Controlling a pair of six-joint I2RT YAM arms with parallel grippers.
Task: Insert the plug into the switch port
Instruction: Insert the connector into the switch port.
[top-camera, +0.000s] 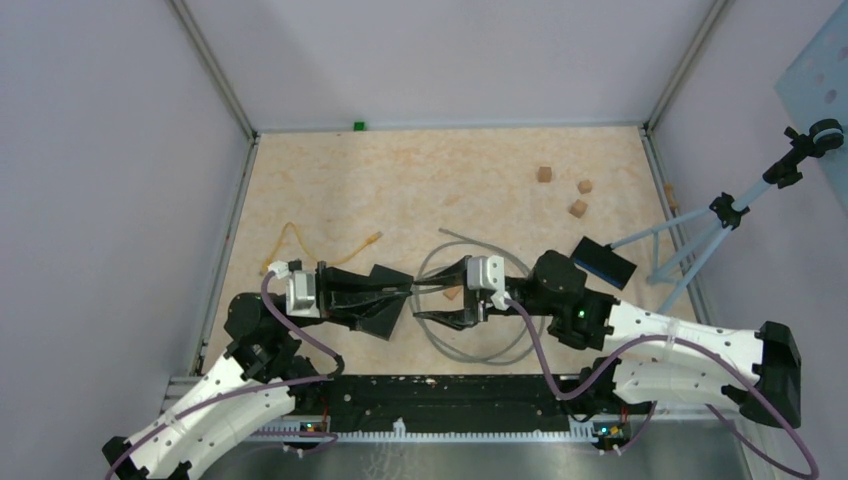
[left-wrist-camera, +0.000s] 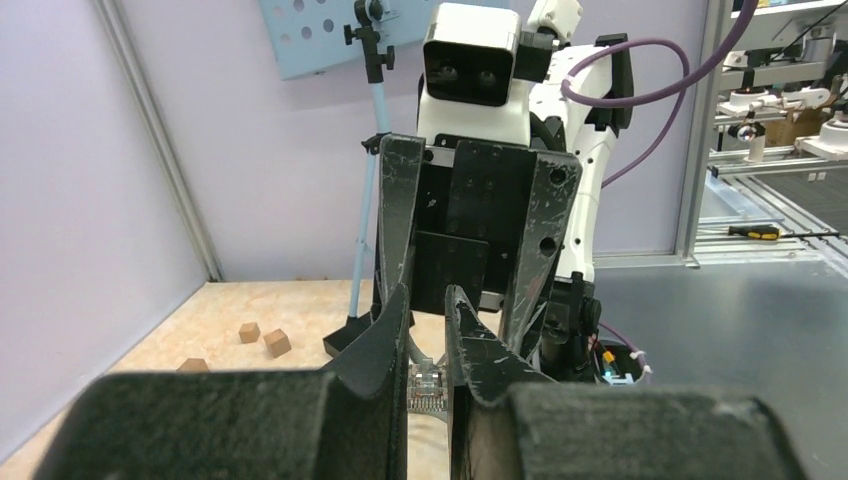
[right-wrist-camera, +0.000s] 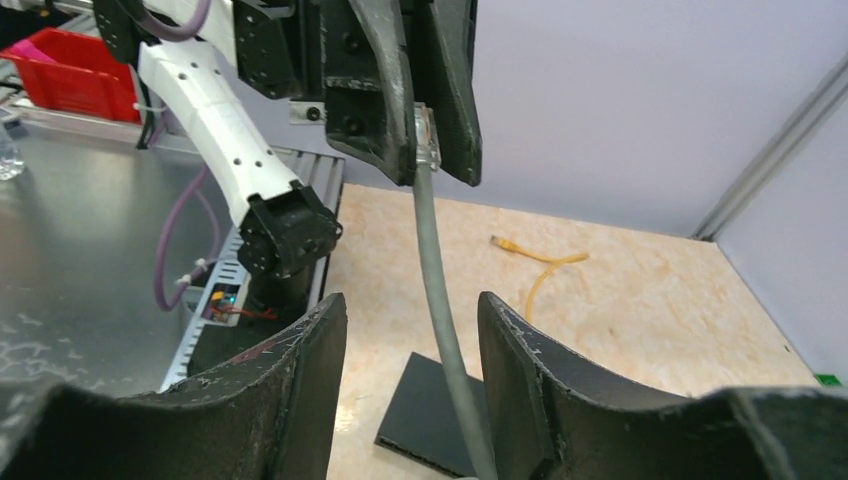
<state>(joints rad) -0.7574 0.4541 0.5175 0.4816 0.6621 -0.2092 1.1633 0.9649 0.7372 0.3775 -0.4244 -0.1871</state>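
The plug (left-wrist-camera: 428, 385) of the grey cable (right-wrist-camera: 432, 250) is pinched in the closed left end effector (left-wrist-camera: 425, 300), above the table (top-camera: 450, 180); the right end effector (right-wrist-camera: 412, 305) is seen open, its jaws set either side of the cable.

plug (left-wrist-camera: 428, 388): I see only its tip; left gripper (left-wrist-camera: 426, 300) covers the rest
grey cable (right-wrist-camera: 440, 330): cut off at bottom edge
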